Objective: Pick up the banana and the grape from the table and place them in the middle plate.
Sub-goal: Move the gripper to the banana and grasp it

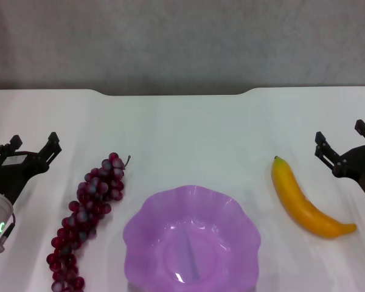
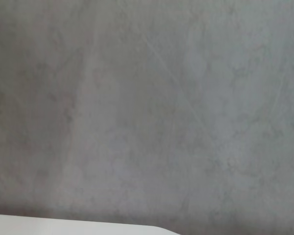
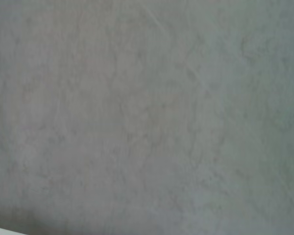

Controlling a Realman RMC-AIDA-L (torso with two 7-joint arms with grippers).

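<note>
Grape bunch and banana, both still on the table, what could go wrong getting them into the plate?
The grape bunch is long and loose, so it may sag or drape over the middle plate's wavy rim. The banana is smooth and curved, so the open right gripper may slip. The open left gripper starts beside the grape.

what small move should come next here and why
Probably lower the open left gripper toward the grape: both fruits lie on the table, the middle plate is empty, and the right gripper sits open beside the banana.
</note>
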